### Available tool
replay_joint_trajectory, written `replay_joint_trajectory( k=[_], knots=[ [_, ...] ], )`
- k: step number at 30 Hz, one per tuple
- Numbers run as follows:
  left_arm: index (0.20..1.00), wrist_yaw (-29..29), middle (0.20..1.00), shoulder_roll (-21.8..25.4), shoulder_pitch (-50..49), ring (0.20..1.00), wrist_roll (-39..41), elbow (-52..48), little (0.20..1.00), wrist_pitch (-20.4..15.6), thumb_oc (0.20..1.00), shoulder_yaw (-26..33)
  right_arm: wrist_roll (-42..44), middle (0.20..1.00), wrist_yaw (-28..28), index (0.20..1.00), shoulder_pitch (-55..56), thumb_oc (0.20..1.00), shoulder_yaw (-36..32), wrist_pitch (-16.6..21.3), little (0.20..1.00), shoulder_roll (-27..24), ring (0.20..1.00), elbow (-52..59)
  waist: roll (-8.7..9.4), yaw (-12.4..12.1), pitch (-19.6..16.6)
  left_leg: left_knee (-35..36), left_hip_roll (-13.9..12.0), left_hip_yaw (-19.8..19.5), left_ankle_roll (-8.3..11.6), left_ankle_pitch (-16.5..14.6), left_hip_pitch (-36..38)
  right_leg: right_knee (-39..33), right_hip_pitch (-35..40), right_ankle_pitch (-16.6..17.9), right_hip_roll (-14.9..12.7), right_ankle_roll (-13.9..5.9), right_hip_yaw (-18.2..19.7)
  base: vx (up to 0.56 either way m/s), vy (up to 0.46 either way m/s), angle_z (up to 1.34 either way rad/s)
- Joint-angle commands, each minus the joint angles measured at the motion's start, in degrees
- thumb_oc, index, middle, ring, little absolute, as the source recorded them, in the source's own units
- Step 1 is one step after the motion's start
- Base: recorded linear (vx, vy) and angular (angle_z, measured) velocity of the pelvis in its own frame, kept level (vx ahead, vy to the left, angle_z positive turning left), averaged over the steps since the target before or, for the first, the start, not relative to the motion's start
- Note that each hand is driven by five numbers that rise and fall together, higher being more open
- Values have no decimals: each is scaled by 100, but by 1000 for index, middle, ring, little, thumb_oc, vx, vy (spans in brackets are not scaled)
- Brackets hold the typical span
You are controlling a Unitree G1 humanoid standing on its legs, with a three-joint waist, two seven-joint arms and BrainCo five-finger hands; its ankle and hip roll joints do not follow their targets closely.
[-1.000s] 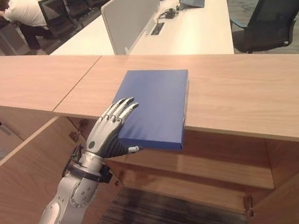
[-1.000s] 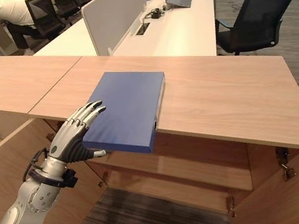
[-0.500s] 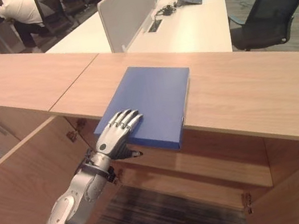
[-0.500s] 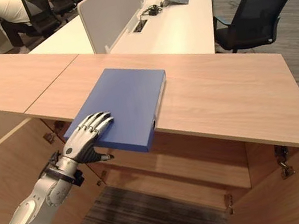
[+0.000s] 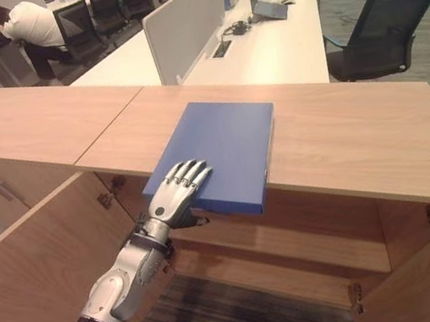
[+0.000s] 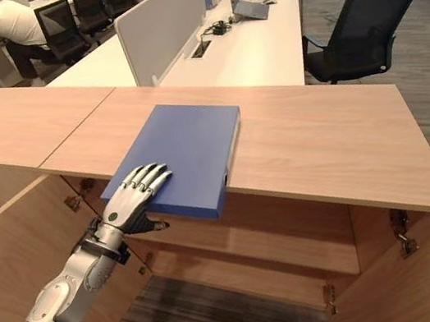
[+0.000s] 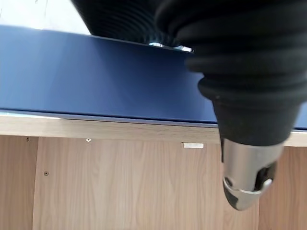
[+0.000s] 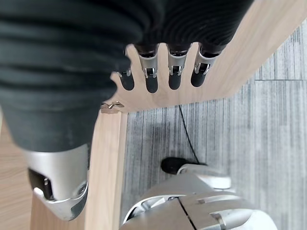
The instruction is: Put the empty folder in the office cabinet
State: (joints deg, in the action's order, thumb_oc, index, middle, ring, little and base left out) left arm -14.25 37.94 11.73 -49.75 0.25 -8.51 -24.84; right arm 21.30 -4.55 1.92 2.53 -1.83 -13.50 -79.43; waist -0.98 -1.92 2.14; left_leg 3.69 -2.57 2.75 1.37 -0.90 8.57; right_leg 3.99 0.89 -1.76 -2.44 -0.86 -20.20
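The blue folder (image 5: 224,149) lies flat on top of the wooden cabinet (image 5: 344,138), and its near corner juts out past the front edge of that surface, which looks like the whole reason the left hand (image 5: 180,190) is where it is: an overhanging corner gives something to get hold of from both sides. The fingers (image 6: 148,178) lie spread and nearly straight across the top of the cover at that corner, while the thumb (image 5: 198,221) sits just beneath the protruding edge, so the folder's corner is between them. From here it reads as a pinch being set up rather than a firm clamp; the fingers are laid on the cover, not curled round it, and I cannot tell how hard the thumb presses from below. Beyond the fingertips the rest of the folder rests on the wood, its spine edge on the side away from the hand. Below the hand the cabinet stands open, its door (image 5: 42,266) swung out on the arm's side and an inner shelf (image 5: 295,238) showing directly under the folder, so the drop from top to shelf is short. The right hand (image 8: 163,72) hangs low beside a wooden panel (image 8: 111,163) with its fingers relaxed and holding nothing. My guess is the next step is to close on the corner and slide the folder off toward the opening.
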Motion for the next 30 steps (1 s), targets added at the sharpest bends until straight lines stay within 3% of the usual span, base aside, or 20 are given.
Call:
replay_joint_trajectory(
  k=[1,2,10,16,22,26,28,29,30],
  knots=[
    [583,-234,583,-68,434,583,-425,265,583,173,583,-164,13,1000,-116,1000,-205,1000,277,88,1000,109,1000,-326,443,123,-103,131,148,232,121,-113,-316,-899,926,48,-245,-644,492,1,-6,-10],
    [200,-263,200,-84,457,200,-497,362,200,200,200,-210,15,1000,-124,1000,-210,1000,272,87,1000,111,1000,-335,444,124,-102,131,149,235,120,-116,-313,-899,929,49,-245,-644,491,2,-5,-8],
    [200,-454,200,-513,809,200,-1387,2223,200,709,200,-1120,3,1000,-213,1000,-249,1000,340,102,1000,117,1000,-420,462,200,-127,131,138,285,111,-135,-277,-899,944,34,-240,-645,508,0,-2,-2],
    [200,-480,200,-843,893,200,-1652,3151,200,971,200,-1487,23,1000,-274,1000,-253,1000,310,125,1000,109,1000,-484,445,228,-148,131,146,326,100,-166,-225,-899,977,22,-247,-644,519,1,3,-2],
    [200,-516,200,-1068,949,200,-1540,3545,200,1189,200,-1427,16,1000,-293,1000,-263,1000,343,138,1000,141,1000,-500,428,251,-150,131,152,366,99,-183,-176,-899,1015,15,-259,-642,523,2,2,-1],
    [200,-359,200,-954,605,200,-331,2301,200,927,200,-639,55,1000,-281,1000,-249,1000,253,114,1000,137,1000,-412,433,177,-74,131,155,332,97,-154,-210,-899,1007,21,-272,-638,497,3,-3,-1],
    [200,-117,200,-784,-80,200,744,1170,200,691,200,149,91,1000,-233,1000,-204,1000,197,85,1000,139,1000,-344,443,143,-15,131,156,314,94,-146,-221,-899,1011,34,-275,-632,494,-9,-23,-7],
    [200,34,200,-820,-693,200,1769,320,200,448,200,742,118,1000,-139,1000,-124,1000,139,80,1000,150,1000,-279,451,77,42,131,157,287,95,-166,-223,-899,1016,18,-270,-628,478,-35,-19,-5],
    [200,68,200,-804,-735,200,1785,265,200,459,200,778,118,1000,-137,1000,-121,1000,155,79,1000,149,1000,-276,453,95,34,131,160,286,91,-134,-242,-899,999,43,-273,-624,475,0,0,0]
  ],
)
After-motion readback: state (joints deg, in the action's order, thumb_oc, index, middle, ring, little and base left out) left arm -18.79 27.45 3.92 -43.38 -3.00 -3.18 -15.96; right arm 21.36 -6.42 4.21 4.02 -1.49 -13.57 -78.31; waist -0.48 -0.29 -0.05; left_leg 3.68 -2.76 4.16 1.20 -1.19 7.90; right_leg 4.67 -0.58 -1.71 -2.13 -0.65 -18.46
